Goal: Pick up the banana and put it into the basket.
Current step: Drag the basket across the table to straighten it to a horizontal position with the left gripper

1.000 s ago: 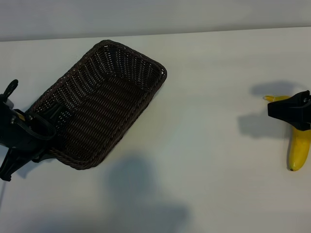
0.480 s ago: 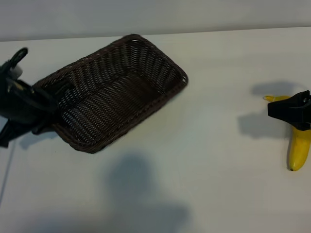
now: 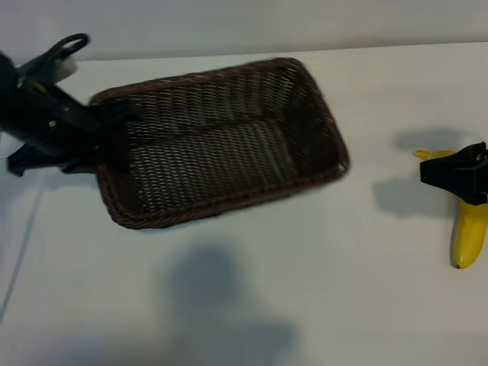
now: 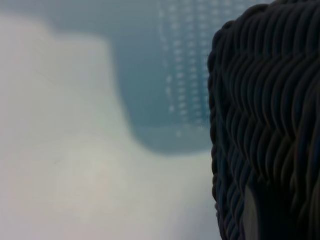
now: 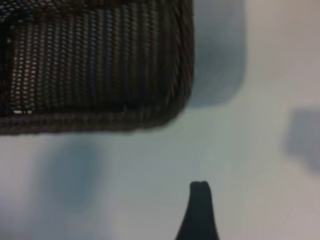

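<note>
Left gripper (image 3: 114,141) clenched on dark brown woven wicker basket's (image 3: 229,145) nine-o'clock rim; right gripper (image 3: 457,174) released over curved yellow banana (image 3: 469,236), three o'clock.

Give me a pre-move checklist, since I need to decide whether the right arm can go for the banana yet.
1. Left gripper clamped on the basket at its left end: ok.
2. Basket resting flat on the table: cannot tell; its shadow sits apart from it.
3. Basket interior free of objects: ok.
4. Banana on the table at the right edge, outside the basket: ok.
5. Right gripper open, over the banana's stem end: ok.
6. Banana grasped: not ok.
</note>
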### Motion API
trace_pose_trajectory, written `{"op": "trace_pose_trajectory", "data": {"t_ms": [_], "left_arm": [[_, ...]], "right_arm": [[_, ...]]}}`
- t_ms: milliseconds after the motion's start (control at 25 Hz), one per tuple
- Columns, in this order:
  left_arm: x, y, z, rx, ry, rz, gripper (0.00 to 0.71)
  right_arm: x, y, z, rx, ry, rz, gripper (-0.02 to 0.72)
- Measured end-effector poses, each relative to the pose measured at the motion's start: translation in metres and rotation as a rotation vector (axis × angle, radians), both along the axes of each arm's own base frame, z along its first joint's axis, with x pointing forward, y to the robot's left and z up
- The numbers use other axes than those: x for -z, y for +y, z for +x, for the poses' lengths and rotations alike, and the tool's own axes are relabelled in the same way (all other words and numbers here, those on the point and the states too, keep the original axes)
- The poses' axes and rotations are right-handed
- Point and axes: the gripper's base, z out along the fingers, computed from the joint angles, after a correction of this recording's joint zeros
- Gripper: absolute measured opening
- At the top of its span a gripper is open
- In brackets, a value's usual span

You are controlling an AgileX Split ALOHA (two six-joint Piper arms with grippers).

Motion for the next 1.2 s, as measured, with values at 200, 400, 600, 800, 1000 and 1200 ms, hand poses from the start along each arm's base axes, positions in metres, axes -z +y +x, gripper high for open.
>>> {"op": "trace_pose_trajectory", "data": {"t_ms": [200, 400, 600, 800, 1000, 1200], "left_arm": [[0.010, -0.011, 0.026, 0.157, 0.031, -0.050, 0.155], [0.035, -0.014, 0.047, 0.201, 0.065, -0.046, 0.155], [0.063, -0.019, 0.054, 0.216, 0.105, -0.091, 0.155], [0.074, -0.023, 0.060, 0.222, 0.085, -0.123, 0.155], [0.076, -0.023, 0.060, 0.232, 0.078, -0.125, 0.155], [0.076, -0.023, 0.060, 0.236, 0.078, -0.124, 0.155]], "right_arm": [[0.000, 0.000, 0.000, 0.000, 0.000, 0.000, 0.593], [0.000, 0.000, 0.000, 0.000, 0.000, 0.000, 0.593], [0.000, 0.000, 0.000, 0.000, 0.000, 0.000, 0.593], [0.000, 0.000, 0.000, 0.002, -0.001, -0.001, 0.593], [0.000, 0.000, 0.000, 0.003, -0.003, -0.002, 0.593], [0.000, 0.000, 0.000, 0.003, -0.003, -0.002, 0.593]]}}
